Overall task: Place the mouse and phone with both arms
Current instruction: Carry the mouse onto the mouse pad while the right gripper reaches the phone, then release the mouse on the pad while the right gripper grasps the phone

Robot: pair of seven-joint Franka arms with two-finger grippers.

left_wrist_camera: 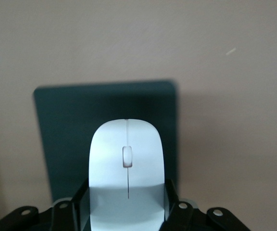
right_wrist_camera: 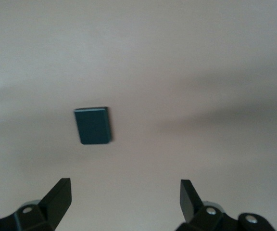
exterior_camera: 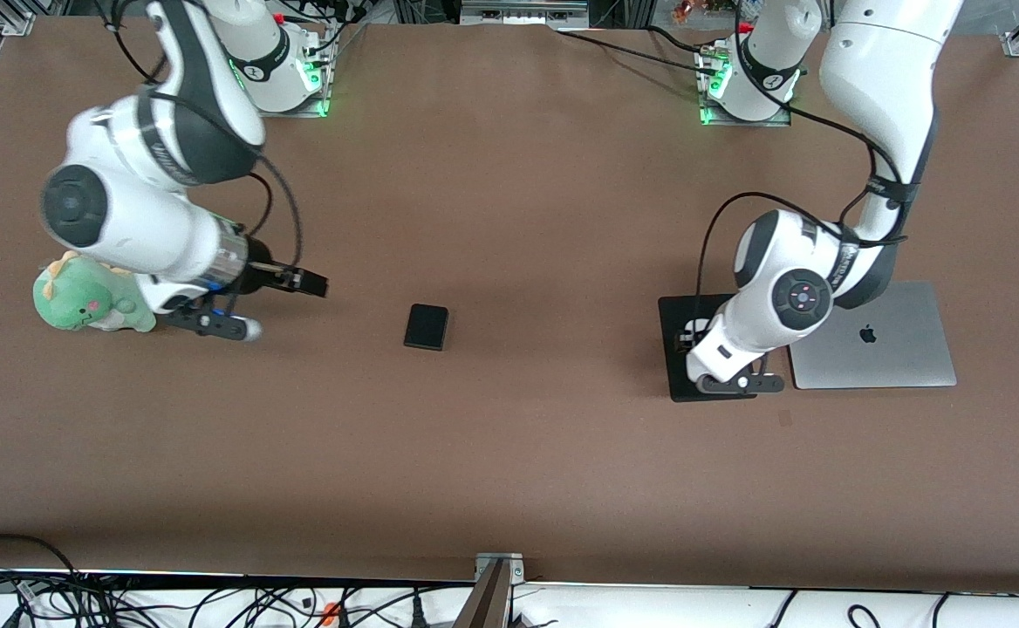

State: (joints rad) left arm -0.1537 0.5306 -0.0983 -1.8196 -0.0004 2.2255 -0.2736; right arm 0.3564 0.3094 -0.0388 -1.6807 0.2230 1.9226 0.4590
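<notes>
gripping the mouse (left_wrist_camera: pixel 126 168) by its sides, the left claw (left_wrist_camera: pixel 126 211) hangs over the black mat (exterior_camera: pixel 675 349), which lies on the desk (exterior_camera: pixel 509 453) just beside the closed laptop (exterior_camera: pixel 876 340) toward the left arm's end. the right claw (right_wrist_camera: pixel 126 199) has its fingers spread wide and holds nothing, over bare desk beside a green plush toy (exterior_camera: pixel 86 301) near the right arm's end. the phone (exterior_camera: pixel 427 326) lies flat near the middle of the desk, well apart from the mat and the toy.
</notes>
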